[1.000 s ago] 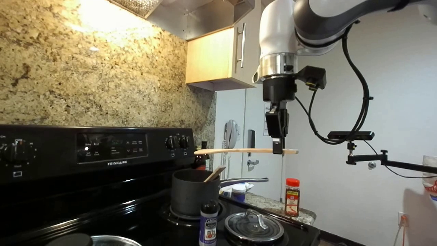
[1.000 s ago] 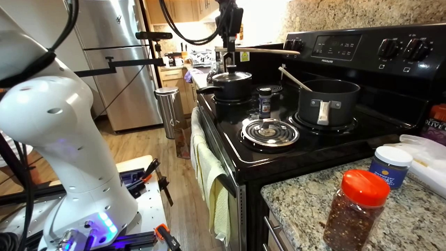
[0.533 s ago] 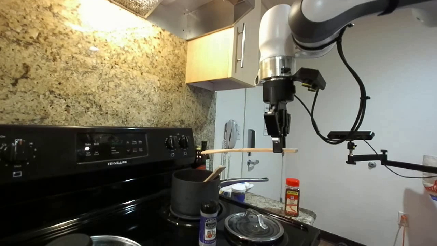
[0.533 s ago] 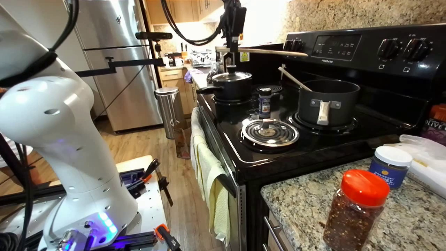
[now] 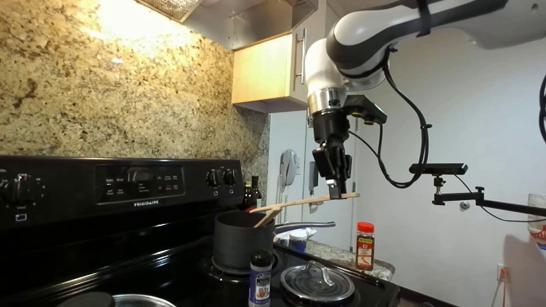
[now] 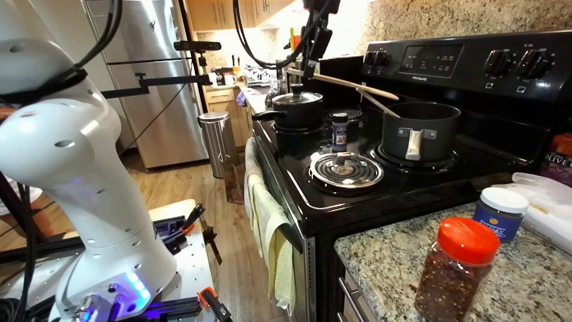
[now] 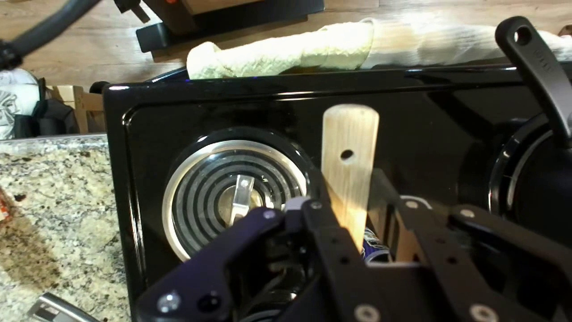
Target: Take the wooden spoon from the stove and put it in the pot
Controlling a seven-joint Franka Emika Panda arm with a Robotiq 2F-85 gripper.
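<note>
The wooden spoon [image 5: 298, 202] is long and light tan. My gripper [image 5: 338, 197] is shut on it near its handle end and holds it in the air, sloping down toward the pot [image 5: 239, 243]. The handle end with its hole shows in the wrist view, where the spoon [image 7: 351, 138] stands between the fingers. The spoon's far end is near the rim of the dark grey pot [image 6: 420, 138] in both exterior views; whether it touches anything there I cannot tell. The pot stands on a back burner of the black stove [image 6: 321, 219].
Another wooden utensil [image 6: 377, 103] leans in the pot; the spoon crosses it in both exterior views. A glass lid [image 5: 318, 283] lies on a front burner. A spice bottle [image 6: 339, 132] and a lidded pan [image 6: 298, 112] stand on the stove. A red-capped jar [image 6: 460, 268] stands on the counter.
My gripper has moved toward the stove's back panel and down, and it has tilted. The held spoon went from nearly level to sloping, with its far end lowered toward the pot.
</note>
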